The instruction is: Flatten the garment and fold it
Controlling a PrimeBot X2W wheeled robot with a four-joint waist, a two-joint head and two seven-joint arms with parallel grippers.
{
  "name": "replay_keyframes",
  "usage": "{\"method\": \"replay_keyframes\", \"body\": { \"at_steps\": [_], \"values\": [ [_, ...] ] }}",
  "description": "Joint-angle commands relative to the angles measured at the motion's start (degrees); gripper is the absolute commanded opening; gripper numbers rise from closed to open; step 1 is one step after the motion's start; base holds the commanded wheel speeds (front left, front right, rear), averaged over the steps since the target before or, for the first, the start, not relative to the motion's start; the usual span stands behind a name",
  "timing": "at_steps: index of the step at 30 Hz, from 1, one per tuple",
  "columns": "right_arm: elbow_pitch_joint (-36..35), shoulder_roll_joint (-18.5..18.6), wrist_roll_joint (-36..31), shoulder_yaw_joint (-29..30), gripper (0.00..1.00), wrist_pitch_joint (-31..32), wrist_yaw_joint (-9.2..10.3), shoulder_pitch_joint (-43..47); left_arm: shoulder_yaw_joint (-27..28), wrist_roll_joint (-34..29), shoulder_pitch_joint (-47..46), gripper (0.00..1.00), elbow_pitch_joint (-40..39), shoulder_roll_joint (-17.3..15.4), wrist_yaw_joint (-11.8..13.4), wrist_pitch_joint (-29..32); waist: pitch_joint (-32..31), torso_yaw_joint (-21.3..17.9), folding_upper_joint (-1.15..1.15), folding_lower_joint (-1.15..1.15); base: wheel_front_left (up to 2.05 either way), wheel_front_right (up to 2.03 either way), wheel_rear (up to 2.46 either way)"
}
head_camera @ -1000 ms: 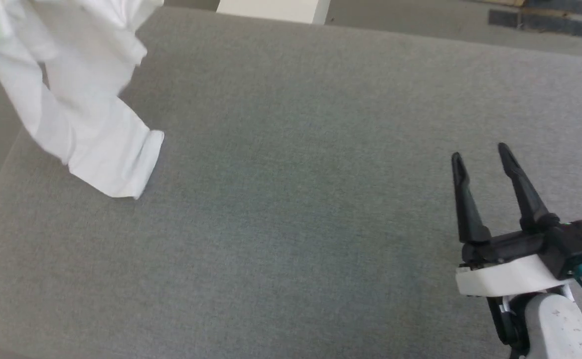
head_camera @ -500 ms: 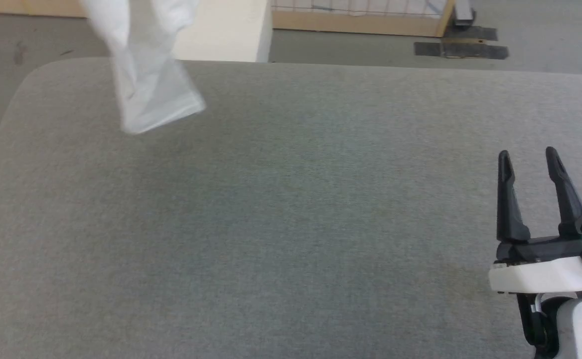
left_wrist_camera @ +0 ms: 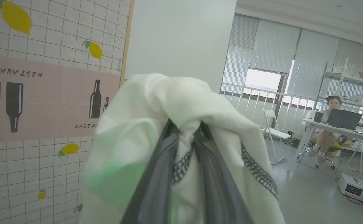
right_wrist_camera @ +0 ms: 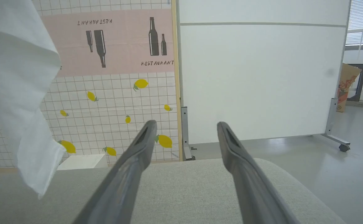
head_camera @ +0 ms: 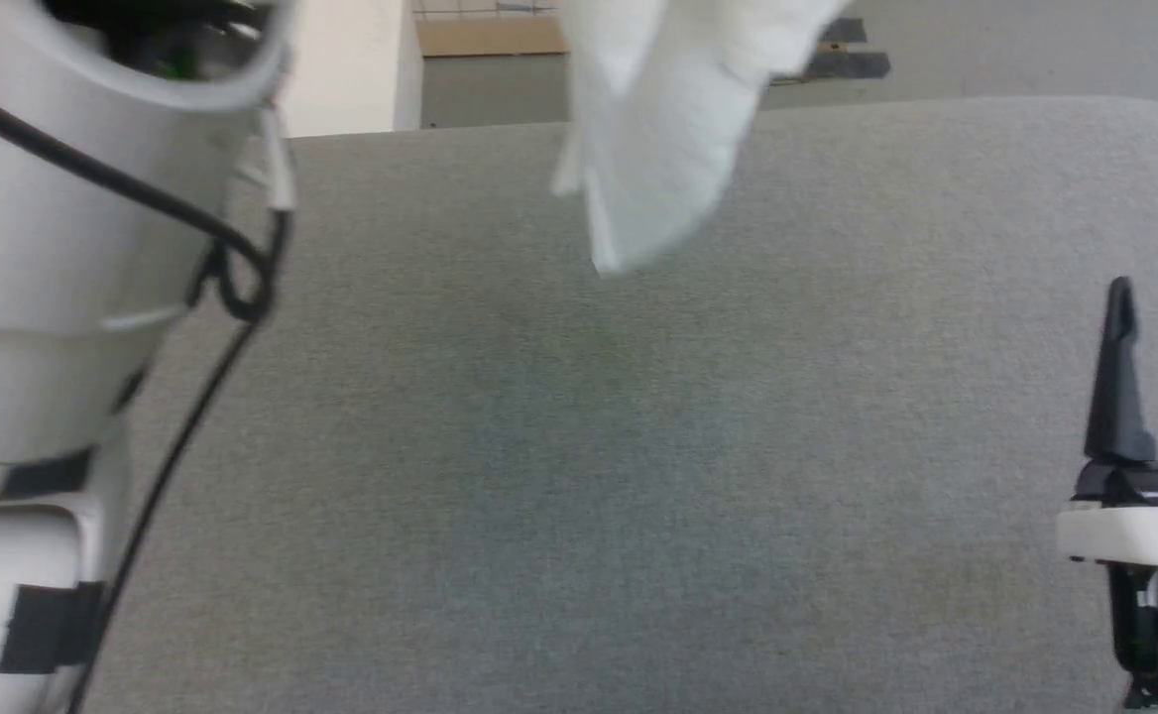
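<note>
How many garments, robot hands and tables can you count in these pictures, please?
garment: 1
hands: 2, left hand and right hand
table: 1
Total: 4

Grey fabric tabletop, rounded corners. White box just beyond far edge. Bkgd: lemon-tile screen w/ pink bottle banner; white partition on castors. Person seated at desk w/ laptop; folding chair nearby; blinds down.

White garment, dark zigzag stitching; grey table; white grid-tiled wall, yellow lemon print.
</note>
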State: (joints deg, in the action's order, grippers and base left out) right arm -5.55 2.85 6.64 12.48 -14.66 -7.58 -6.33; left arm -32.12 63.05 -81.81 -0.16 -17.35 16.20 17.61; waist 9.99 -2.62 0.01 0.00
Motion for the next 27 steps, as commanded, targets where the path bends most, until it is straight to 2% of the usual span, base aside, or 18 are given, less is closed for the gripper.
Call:
{"method": "replay_keyframes", "body": {
  "at_steps": [1, 6, 9, 13, 15, 18, 20, 23, 27],
  "values": [
    [-0.4, 0.0, 0.2, 0.6, 1.0, -0.3, 0.09, -1.0, -0.4, 0.2, 0.5, 0.0, -0.5, 0.7, 0.1, -0.5, 1.1, -1.5, -0.01, 0.0, 0.0, 0.0, 0.0],
    [-0.7, 0.0, 0.7, 2.9, 1.0, -0.3, 0.09, -1.0, -2.9, 1.8, 6.7, 0.0, -2.1, 3.8, 0.7, -1.7, 2.2, -2.8, -0.01, 0.0, 0.0, 0.0, 0.0],
    [-0.8, 0.0, 1.0, 3.1, 1.0, -0.3, 0.09, -0.9, -4.4, 2.5, 13.2, 0.0, -3.0, 3.7, 1.0, -2.8, 3.0, -3.4, -0.01, 0.0, 0.0, 0.0, 0.0],
    [-0.9, 0.0, 1.4, 2.6, 1.0, -0.3, 0.09, -0.9, -8.4, 2.3, 23.4, 0.0, -3.6, 0.1, 0.1, -2.6, 4.6, -3.9, -0.01, 0.0, 0.0, 0.0, 0.0],
    [-1.0, 0.0, 1.6, 2.3, 1.0, -0.3, 0.09, -0.9, -10.5, 1.0, 28.2, 0.0, -3.1, -3.0, -0.4, -2.9, 5.5, -4.0, -0.01, 0.0, 0.0, 0.0, 0.0],
    [-1.1, 0.0, 1.8, 1.9, 1.0, -0.3, 0.09, -1.2, -11.8, 0.8, 35.3, 0.0, -0.1, -6.9, -0.3, -3.9, 7.2, -3.9, -0.01, 0.0, 0.0, 0.0, 0.0],
    [-1.0, 0.0, 1.8, 1.5, 1.0, -0.3, 0.09, -1.5, -13.5, 0.6, 38.9, 0.0, 2.6, -9.1, -1.3, -3.5, 8.3, -3.7, -0.01, 0.0, 0.0, 0.0, 0.0],
    [-0.9, 0.0, 1.7, 1.2, 1.0, -0.3, 0.09, -2.1, -14.3, 1.2, 42.8, 0.0, 6.5, -10.0, -2.3, -4.5, 9.8, -3.3, -0.01, 0.0, 0.0, 0.0, 0.0],
    [-0.7, 0.0, 1.3, 0.9, 1.0, -0.3, 0.09, -2.7, -16.1, -0.4, 44.3, 0.0, 10.8, -8.7, -4.1, -7.0, 11.1, -2.0, -0.01, 0.0, 0.0, 0.0, 0.0]
  ]
}}
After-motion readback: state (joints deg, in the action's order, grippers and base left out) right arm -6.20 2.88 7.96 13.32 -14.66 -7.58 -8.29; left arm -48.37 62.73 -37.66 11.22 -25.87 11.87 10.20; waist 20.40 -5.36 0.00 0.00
